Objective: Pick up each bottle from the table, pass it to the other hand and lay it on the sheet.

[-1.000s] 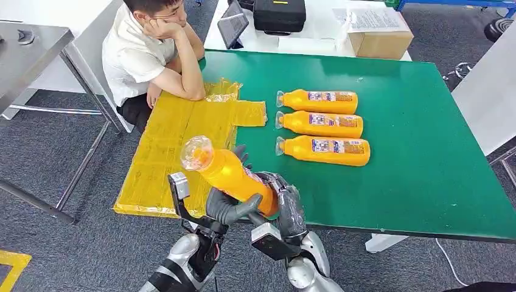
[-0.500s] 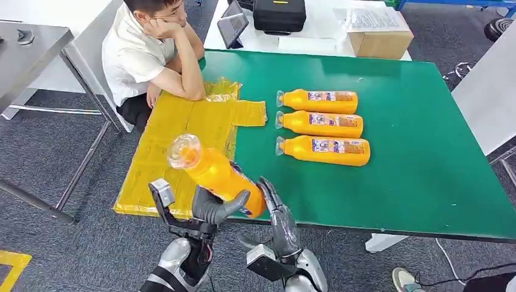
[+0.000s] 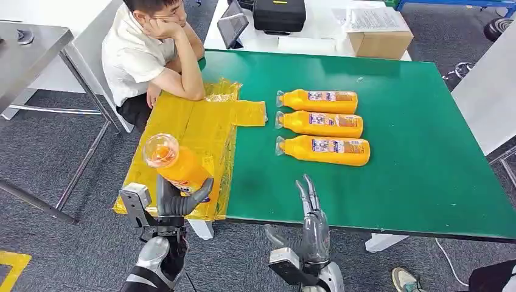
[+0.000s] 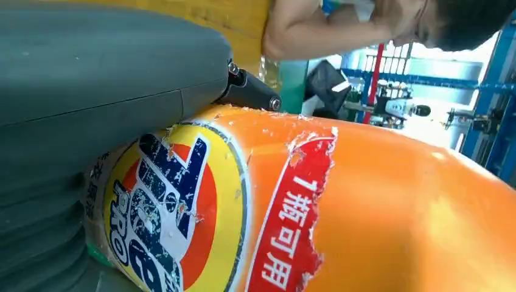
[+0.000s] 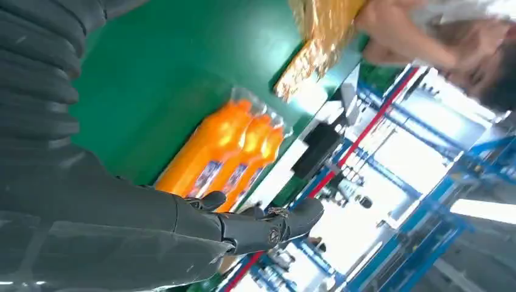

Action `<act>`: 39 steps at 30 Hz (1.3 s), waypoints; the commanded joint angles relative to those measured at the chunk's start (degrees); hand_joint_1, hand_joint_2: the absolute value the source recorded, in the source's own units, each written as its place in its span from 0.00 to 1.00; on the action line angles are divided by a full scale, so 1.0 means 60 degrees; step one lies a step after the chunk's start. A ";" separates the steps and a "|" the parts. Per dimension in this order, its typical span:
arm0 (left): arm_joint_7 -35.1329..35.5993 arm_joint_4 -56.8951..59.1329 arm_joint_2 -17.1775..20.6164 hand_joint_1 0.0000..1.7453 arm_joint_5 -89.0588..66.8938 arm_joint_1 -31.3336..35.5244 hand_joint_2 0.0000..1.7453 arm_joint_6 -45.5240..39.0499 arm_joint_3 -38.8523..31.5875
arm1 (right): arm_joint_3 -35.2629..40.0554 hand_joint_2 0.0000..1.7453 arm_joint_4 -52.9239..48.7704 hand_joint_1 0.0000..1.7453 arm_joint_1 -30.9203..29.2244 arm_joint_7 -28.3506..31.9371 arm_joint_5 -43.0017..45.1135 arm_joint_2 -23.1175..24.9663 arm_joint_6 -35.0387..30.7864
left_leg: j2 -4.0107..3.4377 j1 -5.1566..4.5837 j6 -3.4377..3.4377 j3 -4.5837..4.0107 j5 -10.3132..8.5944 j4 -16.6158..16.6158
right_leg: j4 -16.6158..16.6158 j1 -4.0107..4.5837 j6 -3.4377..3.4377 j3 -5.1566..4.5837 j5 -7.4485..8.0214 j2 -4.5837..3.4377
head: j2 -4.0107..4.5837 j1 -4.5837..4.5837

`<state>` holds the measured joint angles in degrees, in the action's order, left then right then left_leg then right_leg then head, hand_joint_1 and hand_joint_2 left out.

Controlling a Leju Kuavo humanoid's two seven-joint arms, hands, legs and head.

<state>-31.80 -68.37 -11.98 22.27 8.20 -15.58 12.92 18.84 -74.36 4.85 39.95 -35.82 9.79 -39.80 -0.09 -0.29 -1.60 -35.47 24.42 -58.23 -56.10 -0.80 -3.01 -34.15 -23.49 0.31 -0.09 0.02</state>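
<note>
My left hand grips an orange bottle around its lower body, cap end up and tilted toward the camera, above the near edge of the yellow sheet. In the left wrist view the bottle's label sits against the grey thumb. My right hand stands at the table's front edge, fingers straight and apart, holding nothing. Three more orange bottles lie side by side on the green table, caps pointing left; they also appear in the right wrist view as bottles.
A person sits at the table's far left corner, an elbow resting on the sheet's far edge. Behind the green table a white table carries a black case, a tablet and a cardboard box.
The right hand has let go of the bottle and drawn back to the right, fingers opening. The left hand has carried the bottle leftward, out over the sheet's near edge.
</note>
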 commanded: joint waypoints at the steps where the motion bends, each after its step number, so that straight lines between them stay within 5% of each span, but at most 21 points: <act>1: 0.0341 -0.0508 0.0202 1.00 0.0185 -0.0152 1.00 0.0234 -0.0510 | -0.1243 1.00 -0.1566 0.00 0.0367 0.0008 -0.0042 0.0462 -0.0033 | 0.0002 0.0010 0.0021 0.0046 0.0018 0.0007 | 0.0003 0.0009 0.0023 0.0045 -0.0019 -0.0003 | 0.0000 0.0000; 3: 0.0442 -0.0725 0.0314 0.95 0.0014 -0.0220 1.00 0.0207 -0.0623 | -0.1879 1.00 -0.2751 0.00 0.0536 0.0008 -0.0179 0.0765 -0.0033 | -0.0010 0.0003 0.0022 0.0029 0.0025 -0.0009 | -0.0020 0.0003 0.0023 0.0019 -0.0025 -0.0014 | 0.0000 0.0000; 5: 0.0548 -0.0785 0.0474 0.67 -0.0453 -0.0176 1.00 -0.0018 -0.0633 | -0.2404 1.00 -0.3477 0.00 0.0584 0.0008 0.0093 0.1033 -0.0033 | -0.0007 0.0002 0.0024 0.0014 0.0025 -0.0018 | -0.0031 0.0002 0.0024 0.0005 -0.0027 -0.0011 | 0.0000 0.0000; 8: 0.0418 -0.0325 0.0922 0.69 -0.2884 0.0114 1.00 -0.1496 -0.0361 | -0.2762 1.00 -0.3963 0.00 0.0591 0.0008 0.0635 0.1162 -0.0033 | 0.0004 0.0004 0.0024 0.0026 0.0020 -0.0007 | -0.0017 0.0005 0.0024 0.0020 -0.0024 0.0000 | 0.0000 0.0004; 9: 0.1457 0.0872 0.1549 0.72 -0.5901 0.0604 1.00 -0.2760 0.0481 | -0.2799 1.00 -0.3811 0.00 0.0534 0.0008 0.0921 0.1166 -0.0033 | 0.0002 0.0003 0.0015 0.0013 0.0007 0.0001 | -0.0007 0.0003 0.0016 0.0008 -0.0011 0.0000 | 0.0000 0.0000; 11: 0.1783 0.1463 0.1740 0.92 -0.6893 0.0824 1.00 -0.2701 0.0606 | -0.2657 1.00 -0.3610 0.00 0.0502 0.0008 0.1061 0.1084 -0.0033 | 0.0020 0.0001 0.0017 0.0033 0.0001 0.0014 | 0.0001 0.0001 0.0018 0.0027 -0.0012 0.0017 | 0.0000 0.0000; 13: 0.2193 0.2355 0.1952 0.92 -0.8250 0.1224 1.00 -0.2577 0.0807 | -0.2454 1.00 -0.3269 0.00 0.0415 0.0008 0.1388 0.1042 -0.0033 | 0.0009 0.0005 0.0016 0.0039 -0.0001 0.0019 | 0.0011 0.0005 0.0017 0.0032 -0.0005 0.0006 | 0.0000 0.0000; 14: 0.2443 0.2769 0.1940 1.00 -0.8907 0.1404 1.00 -0.2527 0.0738 | -0.2319 1.00 -0.3103 0.00 0.0422 0.0008 0.1549 0.1030 -0.0033 | 0.0013 0.0009 0.0024 0.0057 0.0003 0.0021 | 0.0010 0.0008 0.0025 0.0049 -0.0011 0.0008 | 0.0000 0.0007; 18: 0.3384 0.3945 0.1939 1.00 -1.0229 0.2144 1.00 -0.1509 0.0878 | -0.1645 1.00 -0.2637 0.00 0.0434 0.0008 0.2185 0.0743 -0.0033 | 0.0006 0.0011 0.0020 0.0050 0.0000 0.0018 | 0.0013 0.0009 0.0022 0.0044 -0.0006 0.0001 | 0.0000 0.0000; 30: 0.3265 0.4729 0.1749 0.99 -1.0521 0.2442 1.00 -0.1127 0.0532 | -0.0882 1.00 -0.2158 0.00 0.0315 0.0008 0.2780 0.0433 -0.0033 | -0.0017 0.0014 0.0025 0.0091 0.0007 0.0026 | 0.0020 0.0013 0.0027 0.0081 -0.0002 -0.0021 | 0.0000 0.0000; 31: 0.3248 0.4696 0.1702 0.86 -1.0439 0.2395 1.00 -0.1103 0.0434 | -0.0836 1.00 -0.2073 0.00 0.0329 0.0008 0.2811 0.0372 -0.0033 | -0.0019 0.0010 0.0017 0.0078 0.0003 0.0022 | 0.0016 0.0009 0.0019 0.0067 0.0002 -0.0021 | 0.0000 0.0000; 34: 0.3045 0.4691 0.1524 0.18 -1.0328 0.2434 1.00 -0.0792 0.0444 | -0.0803 1.00 -0.2028 0.00 0.0362 0.0008 0.2785 0.0276 -0.0033 | -0.0021 0.0013 0.0019 0.0096 0.0006 0.0026 | 0.0019 0.0012 0.0022 0.0085 0.0001 -0.0025 | 0.0000 0.0000; 39: 0.3036 0.4709 0.1496 0.18 -1.0322 0.2453 1.00 -0.0736 0.0451 | -0.0815 1.00 -0.2016 0.00 0.0356 0.0008 0.2782 0.0272 -0.0033 | -0.0003 0.0007 0.0013 0.0087 -0.0002 0.0017 | 0.0012 0.0006 0.0016 0.0078 -0.0001 -0.0005 | 0.0000 0.0000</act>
<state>-13.60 -45.70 -2.51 -40.39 22.59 -21.46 16.00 12.81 -90.38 8.11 40.00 -19.17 13.81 -39.87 -0.07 -0.27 -1.57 -35.10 24.39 -58.21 -56.11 -0.79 -2.98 -33.81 -23.49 0.33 -0.09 0.02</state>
